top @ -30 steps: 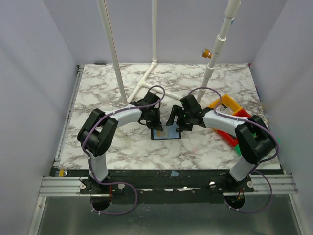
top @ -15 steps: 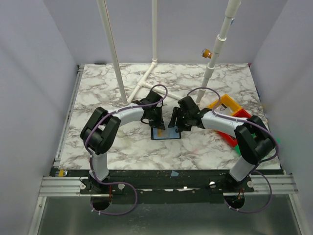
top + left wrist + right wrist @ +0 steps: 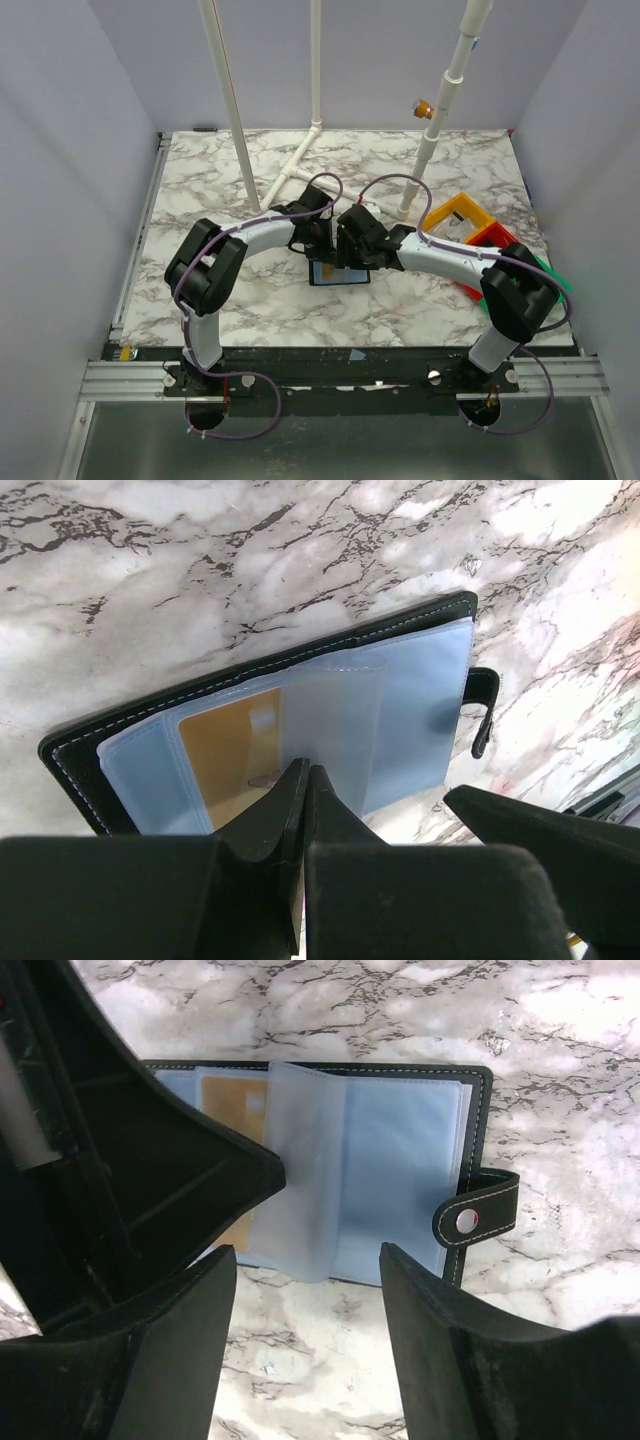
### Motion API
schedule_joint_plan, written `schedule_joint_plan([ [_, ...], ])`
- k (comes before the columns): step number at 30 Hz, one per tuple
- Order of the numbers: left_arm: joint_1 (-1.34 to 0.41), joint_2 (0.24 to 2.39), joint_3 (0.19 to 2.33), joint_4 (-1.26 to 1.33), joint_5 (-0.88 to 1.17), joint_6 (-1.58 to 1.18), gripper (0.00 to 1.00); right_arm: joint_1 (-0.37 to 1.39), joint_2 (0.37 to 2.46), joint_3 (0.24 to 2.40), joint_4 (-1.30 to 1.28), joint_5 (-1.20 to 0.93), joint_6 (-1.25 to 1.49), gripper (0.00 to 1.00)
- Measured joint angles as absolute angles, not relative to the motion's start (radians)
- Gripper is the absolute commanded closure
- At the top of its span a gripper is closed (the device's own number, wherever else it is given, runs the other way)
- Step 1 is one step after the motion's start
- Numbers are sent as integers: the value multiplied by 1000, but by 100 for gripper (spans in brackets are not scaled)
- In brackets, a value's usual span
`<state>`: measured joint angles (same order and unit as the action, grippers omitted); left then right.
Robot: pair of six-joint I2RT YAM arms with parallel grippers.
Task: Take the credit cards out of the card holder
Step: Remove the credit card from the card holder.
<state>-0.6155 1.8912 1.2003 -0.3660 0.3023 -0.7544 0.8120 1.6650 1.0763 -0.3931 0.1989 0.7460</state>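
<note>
Left tool [image 3: 307, 772], clenched, seems to pin the card holder [image 3: 420, 700]; right tool [image 3: 307, 1260], released, should pinch the thin, slick credit cards [image 3: 230, 745] edgewise.

Soft, bright light falls evenly from above, so the marble table [image 3: 420, 300] carries only faint shadows beneath the arms. The overhead view is sharp, with walls leaning outward at its edges. In both wrist views the card holder [image 3: 420, 690] is in focus with a mild sheen on its plastic sleeves, while the near black fingers [image 3: 470, 1360] are dark and blurred.
</note>
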Motion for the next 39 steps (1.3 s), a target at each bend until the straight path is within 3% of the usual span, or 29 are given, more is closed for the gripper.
schedule_joint_plan([
  [23,-616,1891,1200,-366,304,-756,100,813,1769,1077,-345,199,748,57],
  [32,-616,1891,1200,-366,303,-756,100,813,1773,1076,-343,207,759,83],
  [39,-616,1878,1200,-387,293,-747,100,813,1773,1066,-330,208,770,88],
])
